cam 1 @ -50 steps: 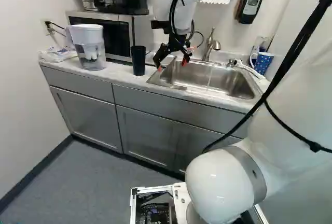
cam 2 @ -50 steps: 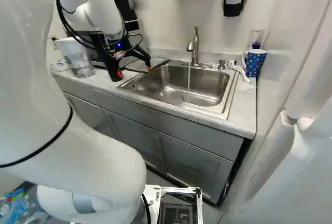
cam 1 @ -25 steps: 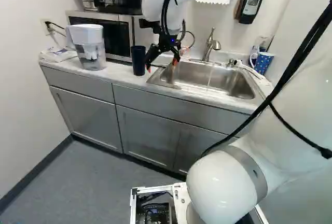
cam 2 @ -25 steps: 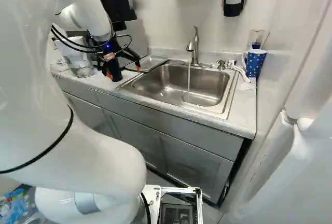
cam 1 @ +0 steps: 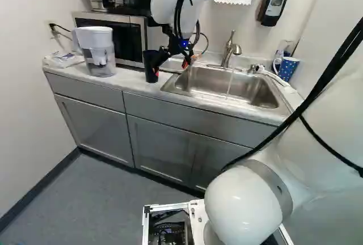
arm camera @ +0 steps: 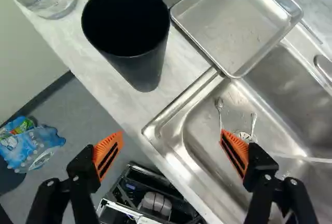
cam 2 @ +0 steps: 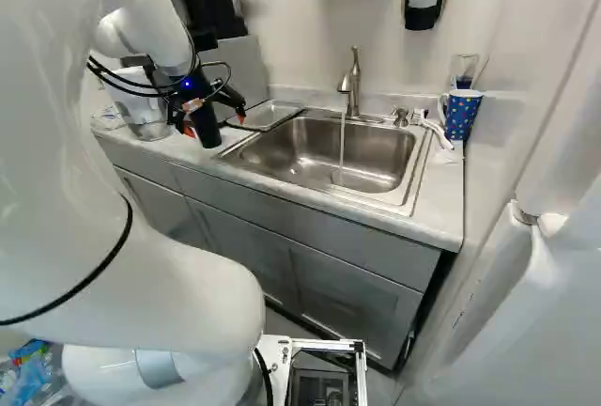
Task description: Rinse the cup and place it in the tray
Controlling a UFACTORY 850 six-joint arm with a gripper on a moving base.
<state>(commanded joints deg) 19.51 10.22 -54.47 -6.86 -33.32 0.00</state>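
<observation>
Cup (arm camera: 125, 37): matt black, smooth | Tray (arm camera: 236, 19): metal, dull sheen | Sink (cam 2: 324, 154): brushed metal | Faucet (cam 2: 349, 86): satin metal

You've got a black, round, smooth-sided cup (arm camera: 150, 66), tapering toward its base, upright, mouth up, on the pale counter (arm camera: 181, 76). Inside too dark to tell contents. Tray (arm camera: 233, 22): shiny metal, rectangular, shallow, raised rim, open side up. You see it lying just beside the cup, one corner over the rim of the sink (arm camera: 197, 130).
</observation>
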